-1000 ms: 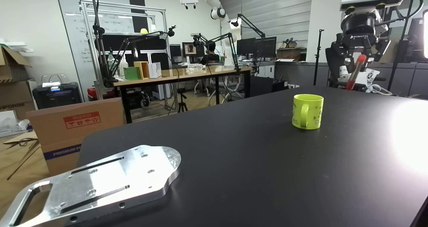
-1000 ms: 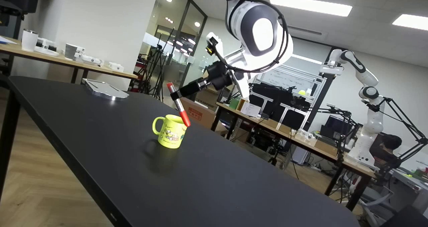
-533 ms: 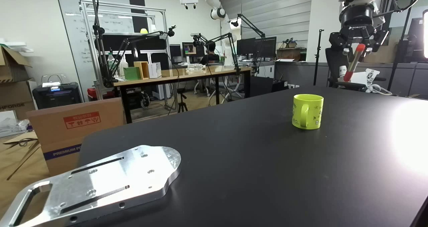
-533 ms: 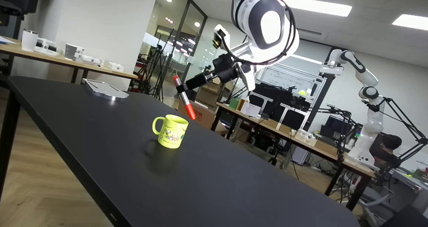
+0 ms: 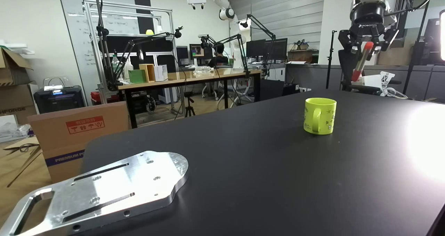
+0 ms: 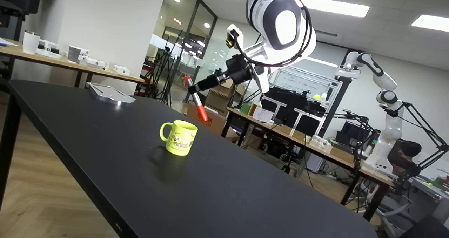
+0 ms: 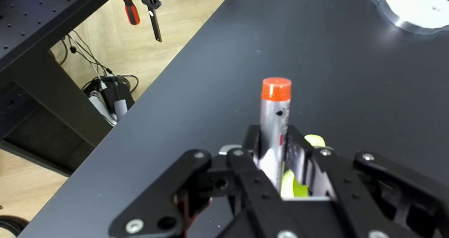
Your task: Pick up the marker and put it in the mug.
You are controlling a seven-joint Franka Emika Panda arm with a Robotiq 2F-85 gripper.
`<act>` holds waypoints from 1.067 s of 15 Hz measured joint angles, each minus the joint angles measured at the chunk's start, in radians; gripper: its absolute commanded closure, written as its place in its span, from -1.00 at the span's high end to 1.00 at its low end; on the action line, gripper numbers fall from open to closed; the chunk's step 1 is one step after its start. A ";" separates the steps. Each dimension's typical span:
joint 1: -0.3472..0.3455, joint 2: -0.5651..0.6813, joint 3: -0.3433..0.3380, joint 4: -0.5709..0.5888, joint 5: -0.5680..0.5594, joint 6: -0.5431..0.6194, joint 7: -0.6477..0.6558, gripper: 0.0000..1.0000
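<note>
Clamped on the marker (image 6: 196,99), the gripper (image 7: 274,140) was held above the black table (image 6: 245,196), its two fingertips pressed against the silver barrel from opposite sides. The marker was gripped at a tilt, with its shorter red end uppermost and its longer red end pointed downward. It was held outside the mug (image 6: 179,140); in both exterior views its lower end was seen to the right of the mug, with a gap between them. The mug, lime and printed with small figures, was stood upright on the table. In an exterior view its handle (image 5: 316,120) was turned toward the camera, and in the wrist view only parts of the mug could be made out, low down behind the fingers. A flat silver metal plate (image 5: 118,185), pierced with slots and holes, was laid on the same table, well apart from the mug. Past the table's edge a cardboard box (image 5: 62,142) with a red label was seen, and farther back a wood-topped bench (image 5: 212,76) and a second white robot arm (image 6: 390,133) were shown. In the wrist view a red and black tool handle (image 7: 131,12) was seen beside a perforated black surface (image 7: 21,20).
</note>
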 measured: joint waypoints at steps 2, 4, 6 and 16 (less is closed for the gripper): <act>-0.002 0.015 0.001 0.059 0.036 -0.035 0.001 -0.88; -0.005 0.041 0.004 0.123 0.073 -0.076 0.004 -0.88; -0.005 0.080 0.008 0.187 0.108 -0.109 0.006 -0.88; -0.002 0.336 0.032 0.421 0.202 -0.240 0.116 -0.88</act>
